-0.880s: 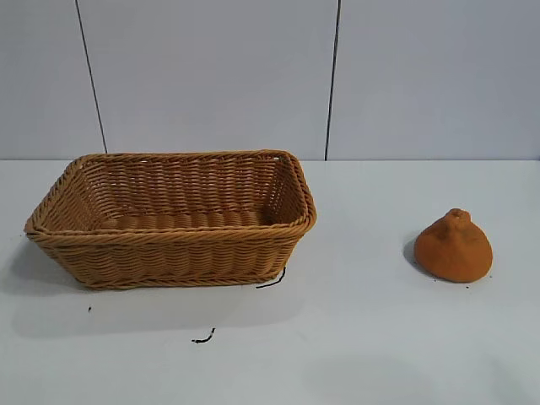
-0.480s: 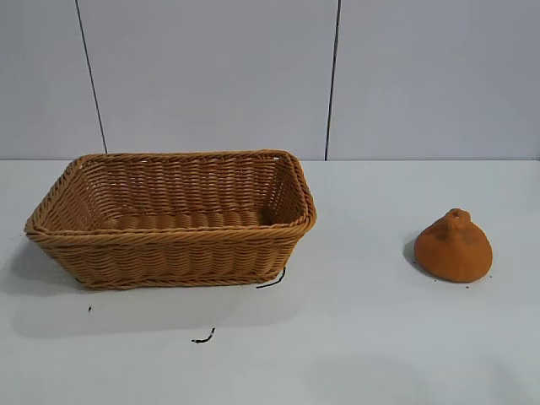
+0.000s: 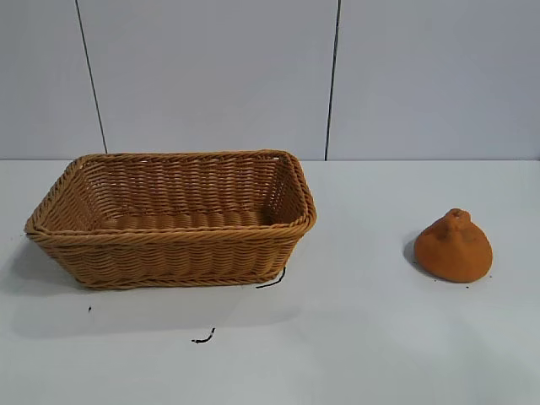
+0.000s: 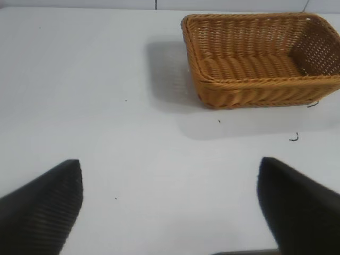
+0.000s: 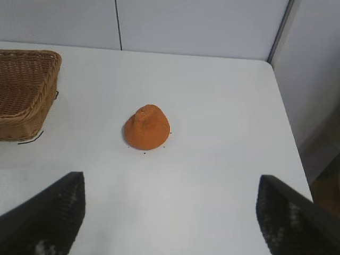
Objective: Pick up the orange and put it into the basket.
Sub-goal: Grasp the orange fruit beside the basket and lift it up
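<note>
The orange (image 3: pixel 454 246) is a rough dome-shaped orange-brown lump with a small knob on top. It sits on the white table at the right. It also shows in the right wrist view (image 5: pixel 147 128). The wicker basket (image 3: pixel 173 239) stands on the table at the left and holds nothing. It also shows in the left wrist view (image 4: pixel 255 85) and partly in the right wrist view (image 5: pixel 26 101). My right gripper (image 5: pixel 170 183) is open and empty, well short of the orange. My left gripper (image 4: pixel 170 175) is open and empty, away from the basket. Neither arm shows in the exterior view.
Two short black scraps lie on the table by the basket's front, one at its corner (image 3: pixel 272 279) and one farther forward (image 3: pixel 203 337). The table's right edge (image 5: pixel 287 122) shows in the right wrist view. A grey panelled wall (image 3: pixel 253 76) stands behind the table.
</note>
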Tool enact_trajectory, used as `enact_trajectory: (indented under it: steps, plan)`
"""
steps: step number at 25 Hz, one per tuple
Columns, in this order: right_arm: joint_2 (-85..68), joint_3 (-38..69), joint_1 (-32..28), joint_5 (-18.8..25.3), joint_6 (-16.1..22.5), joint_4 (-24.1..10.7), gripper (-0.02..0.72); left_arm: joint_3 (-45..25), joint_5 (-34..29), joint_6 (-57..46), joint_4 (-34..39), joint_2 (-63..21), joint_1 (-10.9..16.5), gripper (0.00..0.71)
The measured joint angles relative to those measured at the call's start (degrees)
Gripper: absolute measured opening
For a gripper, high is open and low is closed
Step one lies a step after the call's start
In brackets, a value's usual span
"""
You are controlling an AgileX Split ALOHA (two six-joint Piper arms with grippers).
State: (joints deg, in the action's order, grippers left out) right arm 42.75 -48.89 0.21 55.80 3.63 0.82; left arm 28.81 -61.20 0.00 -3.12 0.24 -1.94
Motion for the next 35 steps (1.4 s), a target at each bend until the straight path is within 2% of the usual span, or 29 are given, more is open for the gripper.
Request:
enact_trajectory:
  steps: [10,19,24,28,35]
  plan:
    - [35.5,-16.5,0.0,-2.6,0.3,0.0,0.628,0.0,0.0,0.0,0.0,0.0,0.0,0.639]
    - [59.1,-31.1,2.9,-1.7,-0.4,1.6,0.628,0.0,0.0,0.0,0.0,0.0,0.0,0.639]
    - [66.6,-32.6,4.6,-2.0,-0.3,2.1,0.628,0.0,0.0,0.0,0.0,0.0,0.0,0.639]
    - [70.9,-32.6,4.6,-2.1,0.4,1.1,0.628,0.0,0.0,0.0,0.0,0.0,0.0,0.639]
    - [78.0,-32.6,4.6,-6.2,0.8,0.8,0.628,0.0,0.0,0.0,0.0,0.0,0.0,0.639]
